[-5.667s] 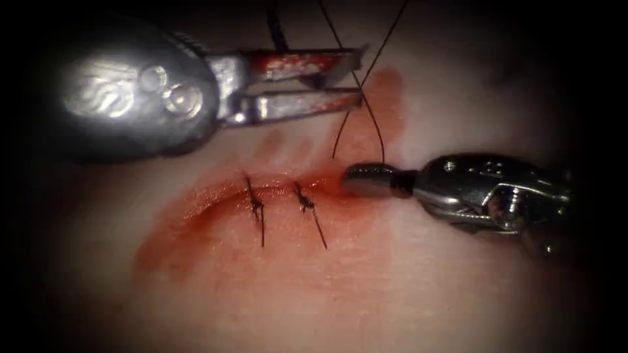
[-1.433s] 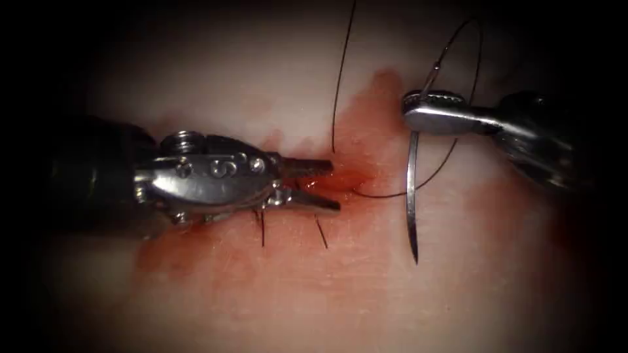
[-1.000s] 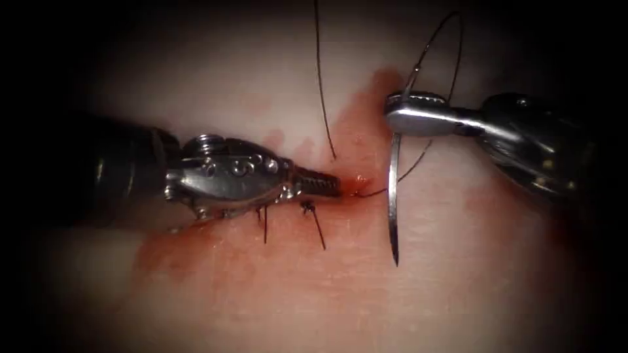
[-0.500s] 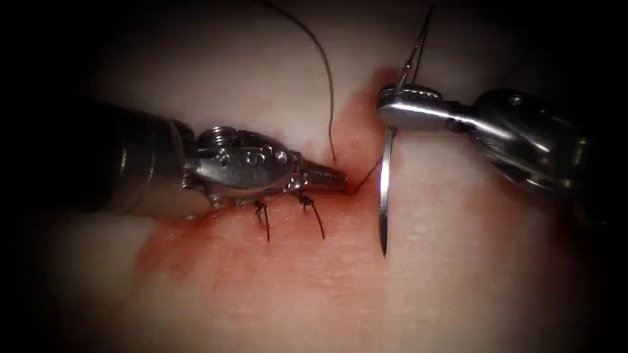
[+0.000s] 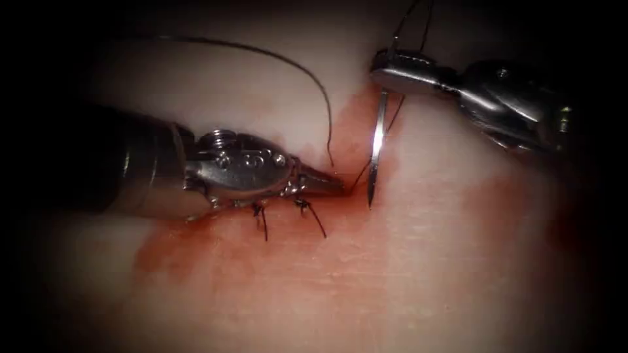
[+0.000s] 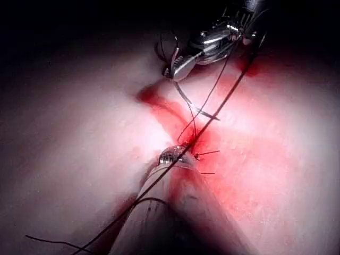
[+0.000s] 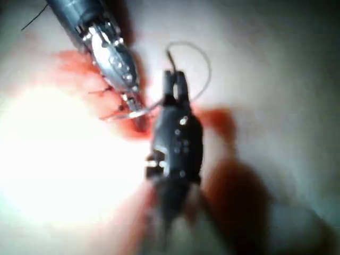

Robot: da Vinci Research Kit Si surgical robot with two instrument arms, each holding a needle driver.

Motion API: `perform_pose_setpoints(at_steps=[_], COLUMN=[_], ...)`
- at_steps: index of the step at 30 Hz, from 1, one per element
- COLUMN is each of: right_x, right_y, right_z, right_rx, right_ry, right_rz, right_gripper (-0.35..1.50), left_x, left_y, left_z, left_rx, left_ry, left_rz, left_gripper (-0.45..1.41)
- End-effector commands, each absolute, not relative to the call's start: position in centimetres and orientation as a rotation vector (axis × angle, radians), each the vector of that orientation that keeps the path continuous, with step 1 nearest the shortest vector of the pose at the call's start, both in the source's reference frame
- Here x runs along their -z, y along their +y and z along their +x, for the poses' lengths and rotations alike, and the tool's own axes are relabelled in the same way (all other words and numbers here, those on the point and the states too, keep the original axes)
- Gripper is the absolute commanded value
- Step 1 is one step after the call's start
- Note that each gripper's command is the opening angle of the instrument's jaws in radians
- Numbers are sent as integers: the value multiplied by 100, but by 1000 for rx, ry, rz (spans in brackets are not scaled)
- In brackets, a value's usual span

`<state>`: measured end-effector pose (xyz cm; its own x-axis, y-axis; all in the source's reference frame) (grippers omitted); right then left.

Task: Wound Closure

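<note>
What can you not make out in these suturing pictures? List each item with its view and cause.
- Endoscope view: whether the tip of the needle, held near its tail by the right pincer, is in the tissue: too small.
- Endoscope view: what the shut left pincer grips: red fluid masks it.
- Endoscope view: where the thread ends: lost in the dark edge.

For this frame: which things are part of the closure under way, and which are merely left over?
In use:
right tool, holding the needle near its thread end, tip just off the tissue
left tool, shut at the cut's right end
thread

Left over:
two finished stitches
red fluid
</note>
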<state>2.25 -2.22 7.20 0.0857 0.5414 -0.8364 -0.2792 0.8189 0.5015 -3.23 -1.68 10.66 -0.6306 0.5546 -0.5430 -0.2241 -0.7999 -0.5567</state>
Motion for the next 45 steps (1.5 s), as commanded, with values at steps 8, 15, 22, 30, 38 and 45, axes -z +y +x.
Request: perform_pose_setpoints(at_steps=[8,15,22,30,38,45], right_x=[-748,-768,-770,-769,-768,-765], right_y=[-226,-237,-239,-237,-238,-239], right_z=[247,254,254,254,255,256], right_rx=[-513,-438,-381,-343,-328,-314], right_ry=[1333,1323,1322,1319,1318,1316], right_rz=[150,116,81,51,40,29], right_gripper=[-35,-35,-35,-35,-35,-35], left_x=[-1080,-1054,-1027,-1003,-994,-1013], left_y=[-178,-172,-171,-192,-213,-216], left_z=[-326,-328,-333,-355,-366,-360], left_rx=[-2447,-2438,-2439,-2454,-2462,-2481], left_ry=[-657,-693,-688,-682,-702,-691], left_rz=[-1029,-1038,-1050,-1068,-1077,-1080], left_gripper=[-32,-42,-45,-45,-45,-45])
